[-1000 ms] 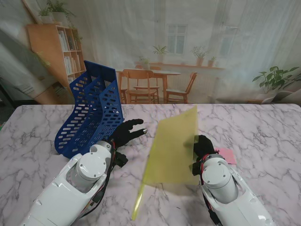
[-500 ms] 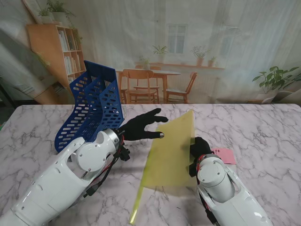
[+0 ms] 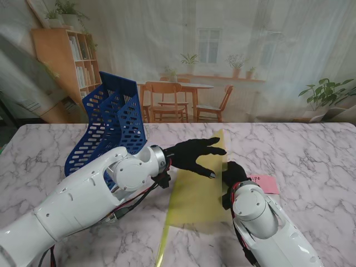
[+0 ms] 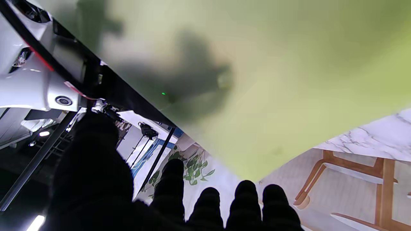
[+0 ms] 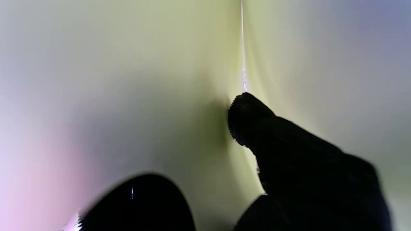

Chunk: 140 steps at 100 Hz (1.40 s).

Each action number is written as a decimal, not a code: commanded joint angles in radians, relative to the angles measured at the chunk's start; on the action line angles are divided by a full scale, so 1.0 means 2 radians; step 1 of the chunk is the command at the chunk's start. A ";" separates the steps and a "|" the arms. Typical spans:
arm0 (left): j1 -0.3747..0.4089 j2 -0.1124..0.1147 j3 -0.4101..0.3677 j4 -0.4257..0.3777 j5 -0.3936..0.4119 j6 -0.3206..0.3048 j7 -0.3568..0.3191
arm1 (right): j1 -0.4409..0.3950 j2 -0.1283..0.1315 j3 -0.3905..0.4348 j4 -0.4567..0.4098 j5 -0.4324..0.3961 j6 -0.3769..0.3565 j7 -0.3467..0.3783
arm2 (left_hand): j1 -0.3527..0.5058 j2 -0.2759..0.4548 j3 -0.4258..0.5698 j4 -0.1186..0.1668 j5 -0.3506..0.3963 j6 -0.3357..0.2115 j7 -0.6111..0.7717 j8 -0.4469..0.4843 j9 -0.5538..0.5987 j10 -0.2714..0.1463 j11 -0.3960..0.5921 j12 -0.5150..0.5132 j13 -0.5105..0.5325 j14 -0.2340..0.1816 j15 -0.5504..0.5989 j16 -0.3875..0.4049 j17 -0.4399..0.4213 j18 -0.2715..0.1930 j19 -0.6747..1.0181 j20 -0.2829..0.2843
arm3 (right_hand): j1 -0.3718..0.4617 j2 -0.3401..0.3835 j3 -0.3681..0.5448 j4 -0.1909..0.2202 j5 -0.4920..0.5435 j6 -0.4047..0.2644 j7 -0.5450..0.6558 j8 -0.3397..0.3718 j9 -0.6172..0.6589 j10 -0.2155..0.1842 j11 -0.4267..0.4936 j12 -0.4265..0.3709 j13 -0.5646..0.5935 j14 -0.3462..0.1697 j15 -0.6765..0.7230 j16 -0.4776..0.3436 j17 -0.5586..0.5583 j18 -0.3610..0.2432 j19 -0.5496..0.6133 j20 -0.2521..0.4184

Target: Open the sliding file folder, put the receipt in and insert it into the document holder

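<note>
The right hand (image 3: 233, 173) grips the tilted yellow folder (image 3: 194, 194); the left hand (image 3: 192, 156) hovers spread over it; the blue document holder (image 3: 108, 130) stands far left

Robot lab: marble-patterned table (image 3: 311, 150) before a printed café-scene backdrop (image 3: 233, 61).

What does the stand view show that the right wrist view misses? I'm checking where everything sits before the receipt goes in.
Only the stand view shows the blue document holder at far left, the left hand spread over the folder, and the pink receipt on the table beside the right hand. Only the right wrist view shows a fingertip pressed against the folder's edge. Both show the yellow folder.
</note>
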 commanded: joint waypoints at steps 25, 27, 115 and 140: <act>-0.061 -0.027 0.055 0.051 -0.009 0.011 -0.014 | -0.002 0.003 -0.002 -0.002 -0.002 -0.003 0.011 | -0.016 -0.021 -0.009 -0.004 -0.018 -0.019 -0.011 -0.011 -0.022 -0.018 -0.007 -0.013 -0.024 -0.025 -0.030 -0.007 -0.009 -0.025 -0.023 0.012 | 0.027 0.000 0.021 0.000 0.005 -0.020 0.017 0.006 0.020 0.012 0.019 0.003 0.007 0.004 0.022 -0.001 0.013 0.017 0.018 0.003; -0.064 -0.028 0.058 0.054 -0.007 0.011 -0.013 | -0.002 0.003 -0.002 -0.002 -0.002 -0.003 0.012 | -0.017 -0.021 -0.009 -0.004 -0.015 -0.019 -0.009 -0.010 -0.022 -0.018 -0.007 -0.013 -0.025 -0.025 -0.031 -0.007 -0.009 -0.025 -0.023 0.013 | 0.027 0.000 0.021 0.000 0.005 -0.021 0.016 0.006 0.020 0.013 0.019 0.003 0.007 0.004 0.022 -0.001 0.013 0.017 0.018 0.003; -0.080 -0.003 0.072 0.050 0.096 -0.040 -0.022 | -0.002 -0.001 -0.001 -0.002 0.011 0.001 0.002 | 0.158 -0.021 0.064 0.022 0.084 -0.043 0.106 0.050 0.012 -0.046 0.043 0.054 -0.006 -0.055 -0.002 0.000 0.002 -0.050 0.001 0.025 | 0.027 0.003 0.019 0.000 0.003 -0.023 0.016 0.008 0.018 0.013 0.020 0.003 0.007 0.003 0.017 -0.004 0.011 0.017 0.017 0.001; -0.083 -0.012 0.086 0.066 0.110 -0.048 0.006 | -0.004 -0.001 0.000 -0.005 0.013 0.003 0.002 | 0.199 -0.050 0.080 0.000 0.160 -0.046 0.222 0.127 0.027 -0.050 0.082 0.056 0.001 -0.062 0.019 -0.003 -0.003 -0.062 0.048 0.005 | 0.028 0.003 0.019 0.000 0.003 -0.021 0.016 0.008 0.016 0.014 0.020 0.004 0.007 0.005 0.017 -0.004 0.010 0.018 0.016 0.001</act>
